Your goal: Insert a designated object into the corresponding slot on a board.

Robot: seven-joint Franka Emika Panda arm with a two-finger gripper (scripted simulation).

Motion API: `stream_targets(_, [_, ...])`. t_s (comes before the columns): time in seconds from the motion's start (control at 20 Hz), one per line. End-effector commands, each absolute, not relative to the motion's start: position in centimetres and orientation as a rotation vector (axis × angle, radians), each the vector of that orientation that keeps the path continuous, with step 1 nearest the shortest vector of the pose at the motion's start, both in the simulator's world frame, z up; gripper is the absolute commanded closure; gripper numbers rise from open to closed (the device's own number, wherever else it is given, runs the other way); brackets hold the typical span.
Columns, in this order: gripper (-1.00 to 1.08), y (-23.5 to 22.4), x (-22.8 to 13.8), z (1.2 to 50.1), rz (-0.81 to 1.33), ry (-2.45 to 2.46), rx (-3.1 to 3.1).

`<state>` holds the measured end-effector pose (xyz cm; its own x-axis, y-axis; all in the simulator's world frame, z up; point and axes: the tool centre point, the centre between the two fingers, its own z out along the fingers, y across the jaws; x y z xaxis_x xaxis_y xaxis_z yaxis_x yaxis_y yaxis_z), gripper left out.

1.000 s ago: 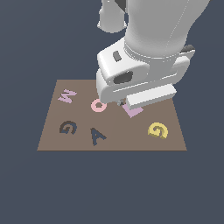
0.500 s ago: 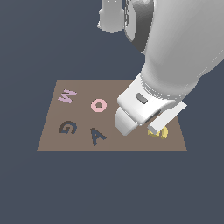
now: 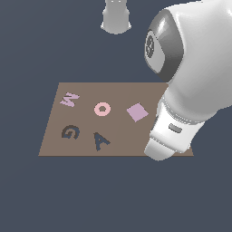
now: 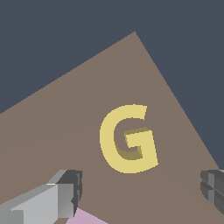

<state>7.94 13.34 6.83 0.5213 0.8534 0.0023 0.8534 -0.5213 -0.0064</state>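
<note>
The yellow G block (image 4: 128, 139) lies flat on the brown board (image 4: 65, 118) in the wrist view, near a board corner. My gripper (image 4: 142, 197) is open and empty; its two fingertips (image 4: 70, 192) stand wide apart, short of the block, not touching it. In the exterior view the arm's white body (image 3: 181, 113) covers the board's (image 3: 113, 131) right end and hides the block and the fingers. The dark G-shaped slot (image 3: 70, 132) sits at the board's left front, far from the arm.
On the board are a pinkish W (image 3: 69, 99), a pink ring (image 3: 102, 109), a pinkish square (image 3: 137, 112) that also shows at the wrist view's edge (image 4: 85, 217), and a dark A recess (image 3: 100, 141). The robot base (image 3: 116, 17) stands behind the board.
The arm has swung toward the exterior view's right and lowered over the board's right end. It now hides the yellow block, which showed a second ago. The pinkish square is uncovered.
</note>
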Motion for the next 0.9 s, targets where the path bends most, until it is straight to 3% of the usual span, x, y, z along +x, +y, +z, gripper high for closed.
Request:
stream_targets(0.0, [-0.92,14.1,8.2,6.2,0.000,-1.621,-2.686])
stream_targets(0.85, [-0.92,15.7,8.4,4.4,0.000,-1.788,-2.583])
